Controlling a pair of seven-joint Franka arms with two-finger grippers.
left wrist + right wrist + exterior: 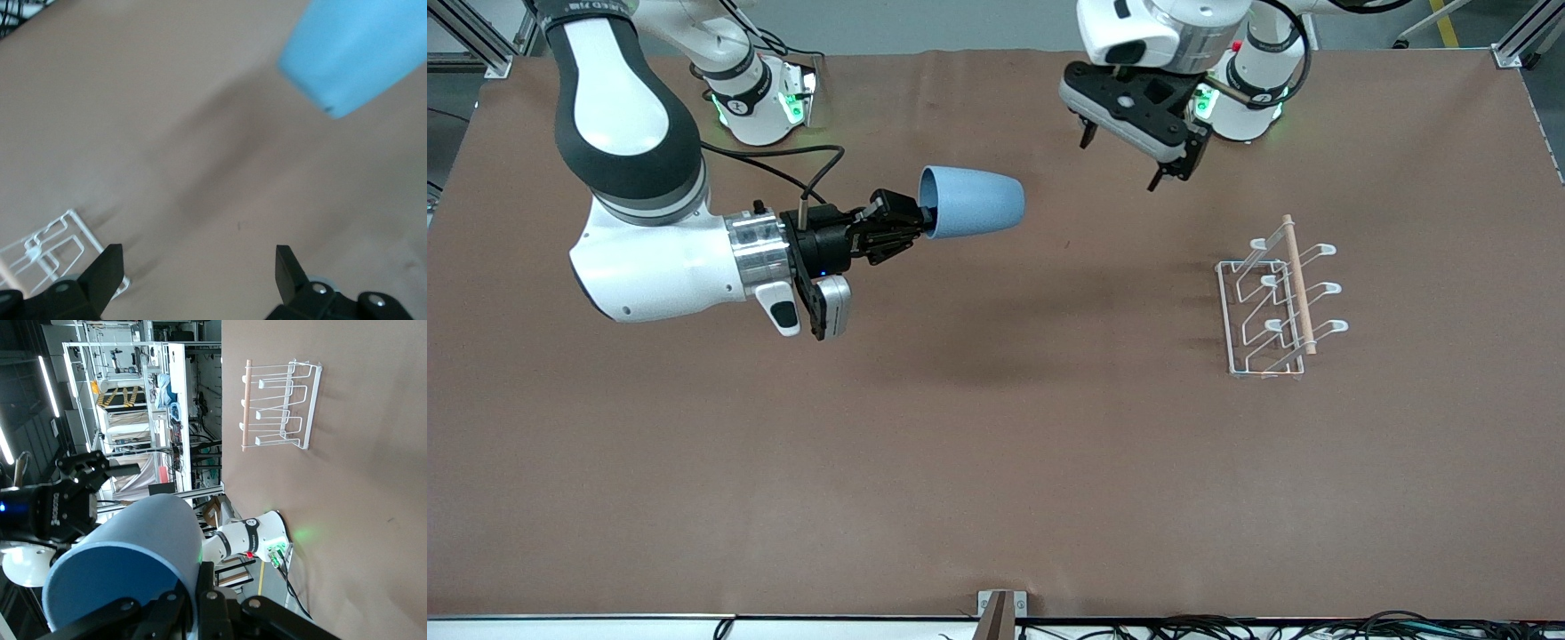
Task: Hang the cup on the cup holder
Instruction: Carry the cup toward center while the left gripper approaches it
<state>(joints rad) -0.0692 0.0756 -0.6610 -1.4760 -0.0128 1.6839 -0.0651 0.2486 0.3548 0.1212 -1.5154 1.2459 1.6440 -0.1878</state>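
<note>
Starting at the right arm's end of the table, your right gripper (919,222) is up in the air over the brown table (996,462), turned sideways, its fingers clamped tight on the rim of the light-blue cup (971,203); the cup lies on its side in the grip, its rounded base pointing toward the left arm's end. In the right wrist view you see the rim (127,560) pinched between the fingers. Next comes your left gripper (1123,162), moving in the air over the table near its own base, jaws spread wide and holding nothing. Last, the white wire cup holder (1272,302) stands on the table toward the left arm's end, its wooden rod (1298,283) along the top, well apart from the cup.
</note>
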